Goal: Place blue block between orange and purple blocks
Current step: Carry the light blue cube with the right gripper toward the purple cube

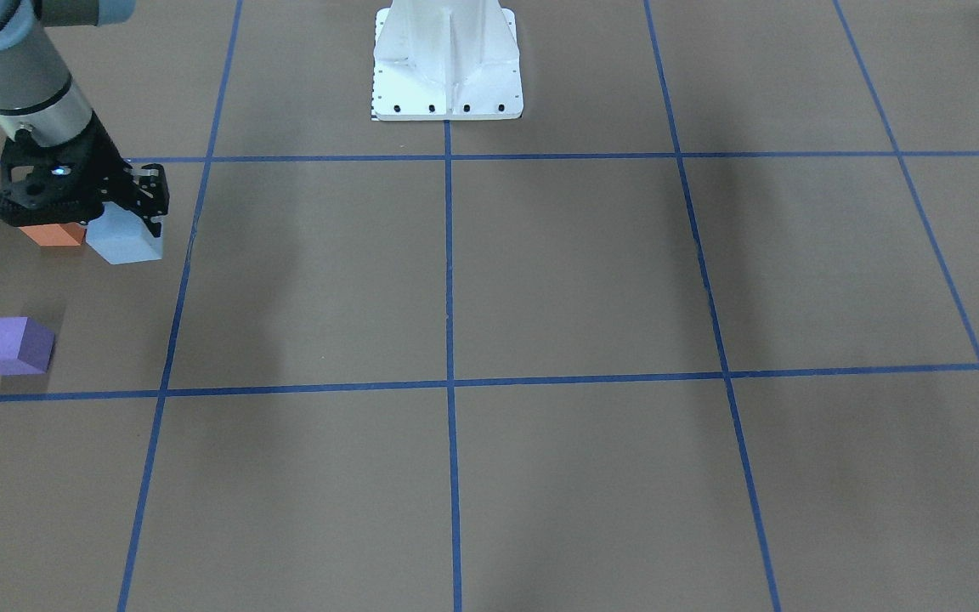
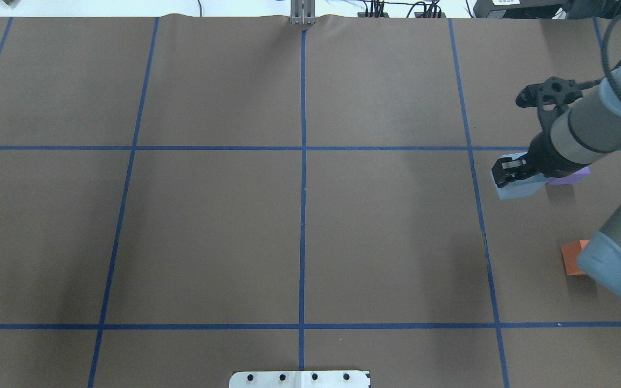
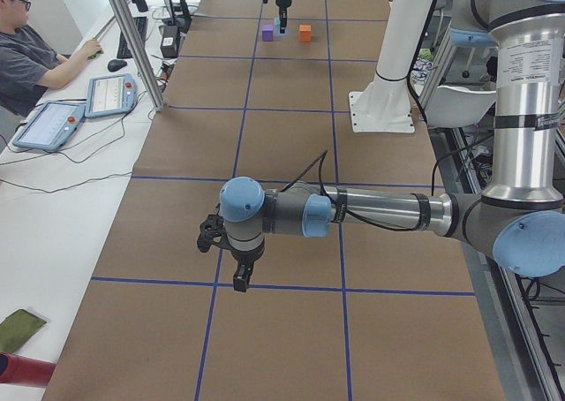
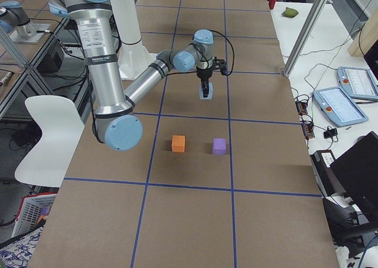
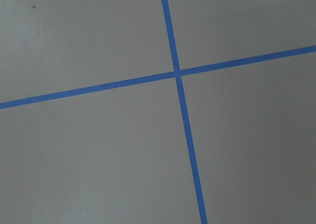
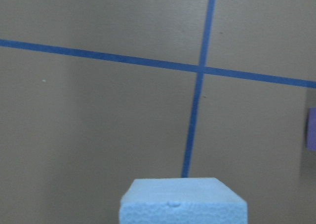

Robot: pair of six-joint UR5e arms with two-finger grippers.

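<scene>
- Front-facing view: the right gripper (image 1: 134,211) is clamped on the blue block (image 1: 124,242), near the end of the table (image 1: 540,272) on the robot's right. The orange block (image 1: 52,235) peeks out beside it. The purple block (image 1: 12,346) sits apart, nearer the operators' edge.
- Overhead view: the blue block (image 2: 518,188) hangs inward of the pair, on the table-centre side. The purple block (image 2: 574,177) is half hidden under the wrist. The orange block (image 2: 573,257) is partly covered by the elbow, nearer the robot's edge.
- Left-end view: the left gripper (image 3: 238,277) hovers far from the blocks, and I cannot tell whether its fingers are spread or closed.
- Right-end view: the blue block (image 4: 205,92) looks lifted off the table, roughly in line with the gap between the orange block (image 4: 178,143) and the purple block (image 4: 219,146).
- Left wrist view: it shows only crossing blue tape lines (image 5: 177,74).
- Right wrist view: the blue block (image 6: 182,202) fills the bottom edge, and a sliver of the purple block (image 6: 311,129) shows at the right.
- Risks: if the descent drifts sideways, the block or a finger could knock a neighbour out of place. If it is released too high, the light cube would likely bounce or roll out of the gap. The arm hides both neighbours from overhead, which makes alignment harder to judge.
- Look: the blue block is a pale cube with square edges, a finely pitted, foam-like surface and a small nick on its upper edge.
</scene>
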